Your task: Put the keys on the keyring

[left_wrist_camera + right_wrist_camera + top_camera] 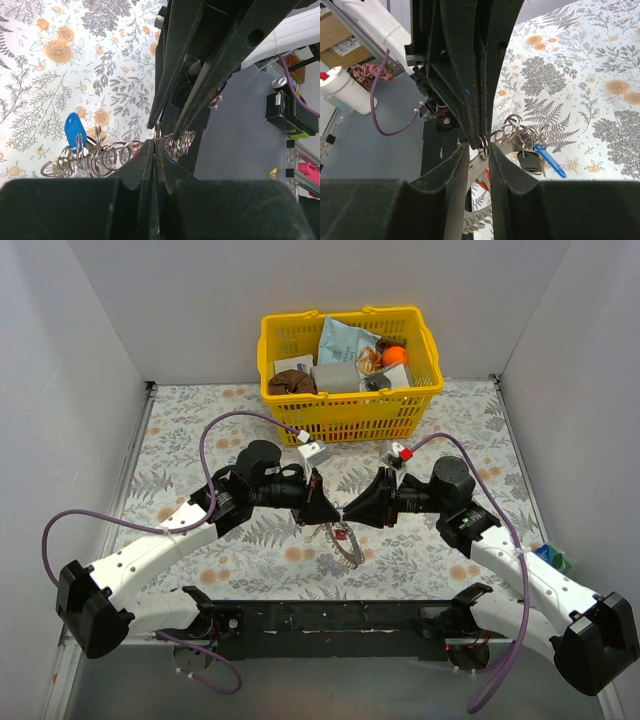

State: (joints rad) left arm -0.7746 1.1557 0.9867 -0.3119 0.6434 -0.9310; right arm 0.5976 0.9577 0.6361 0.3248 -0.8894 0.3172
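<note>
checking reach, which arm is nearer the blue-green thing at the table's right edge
Right. The right arm runs beside the blue-green thing; the left arm is on the opposite side.

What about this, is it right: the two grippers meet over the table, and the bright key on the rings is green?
No: the bright key is blue, as the left wrist view shows. The left gripper and right gripper do meet over the table, and it is on the rings.

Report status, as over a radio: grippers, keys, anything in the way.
Tip to tip, left gripper shut on the split rings, right gripper still closing. One blue key in the bunch. Nothing in the way; yellow basket stands behind.
</note>
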